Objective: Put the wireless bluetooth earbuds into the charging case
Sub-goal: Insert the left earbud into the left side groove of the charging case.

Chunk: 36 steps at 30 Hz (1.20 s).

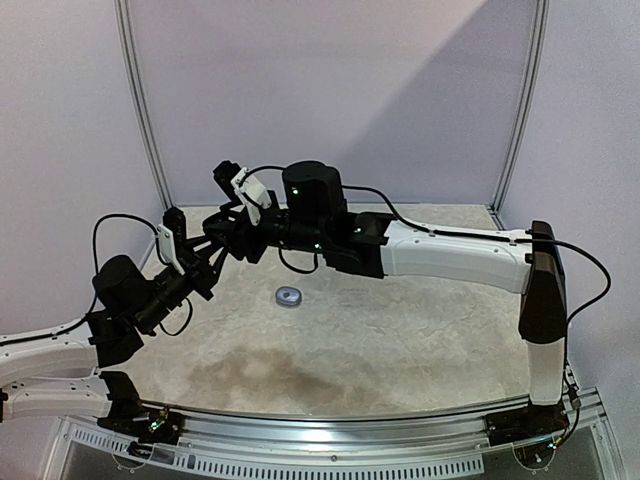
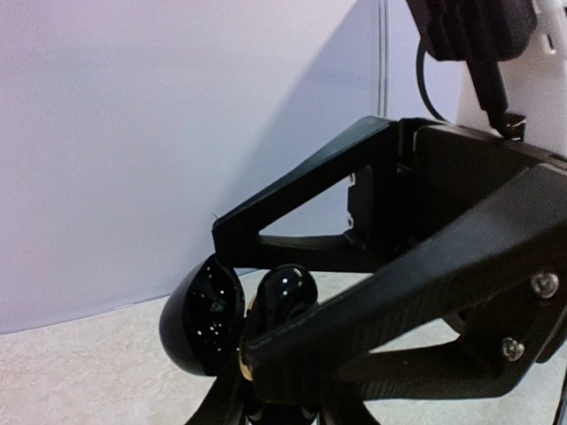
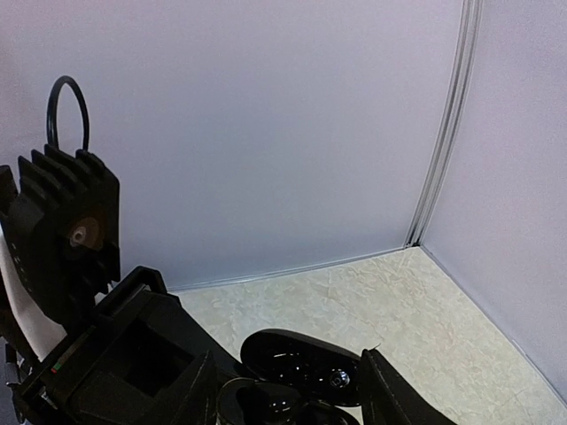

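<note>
A glossy black charging case is held up in the air where the two arms meet, its lid [image 2: 199, 319] swung open. The lid also shows in the right wrist view [image 3: 306, 363]. A black earbud [image 2: 283, 290] sits in the case's base, bulging out of it. My left gripper [image 2: 283, 409] is shut on the case from below; only the fingertips show. My right gripper [image 3: 283, 400] has its fingers [image 2: 399, 274] apart, one on each side of the case. In the top view both grippers [image 1: 222, 248] overlap and hide the case.
A small pale bluish-silver oval piece [image 1: 289, 296] lies on the mottled beige mat [image 1: 400, 330] at mid-table, to the right of and nearer than the grippers. Lilac walls enclose the back and sides. A metal rail [image 1: 330, 425] runs along the near edge.
</note>
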### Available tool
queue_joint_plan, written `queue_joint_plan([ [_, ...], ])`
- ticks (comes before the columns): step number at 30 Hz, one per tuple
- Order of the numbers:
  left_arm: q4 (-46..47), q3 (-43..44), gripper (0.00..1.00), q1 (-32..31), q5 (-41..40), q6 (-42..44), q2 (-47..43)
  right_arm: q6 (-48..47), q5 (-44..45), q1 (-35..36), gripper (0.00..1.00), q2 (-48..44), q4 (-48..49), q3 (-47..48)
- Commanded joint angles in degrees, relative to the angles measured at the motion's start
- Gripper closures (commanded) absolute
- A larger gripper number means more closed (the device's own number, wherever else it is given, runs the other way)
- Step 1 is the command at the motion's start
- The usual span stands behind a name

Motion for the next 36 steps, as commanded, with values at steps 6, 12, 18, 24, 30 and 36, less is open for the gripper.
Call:
queue_joint_plan([
  [6,3.7,1.84,1.0,-0.21,3.83,-0.09,-0.86,-1.73,-0.1,-1.09,0.44,-0.19,-3.26,0.66],
  [12,2.91,1.73,1.0,-0.05,3.4,-0.27,-0.75,-3.67,-3.54,-1.12,0.42,-0.92,-3.5,0.91],
  [18,2.1,1.63,1.0,-0.03,3.79,-0.52,-0.59,-6.18,-6.68,-1.1,0.39,-1.42,-5.44,2.67],
  [24,1.26,1.33,1.0,0.05,4.01,-0.94,-0.58,-8.3,-7.23,-1.06,0.34,-2.03,-5.99,3.13],
  [30,0.95,1.08,1.0,0.23,4.81,-1.76,-0.9,-10.64,-8.11,-1.06,0.31,-4.04,-6.33,2.97],
  [36,0.4,0.95,1.0,0.23,5.06,-2.55,-1.01,-12.26,-12.39,-1.11,0.28,-6.77,-7.63,2.58],
])
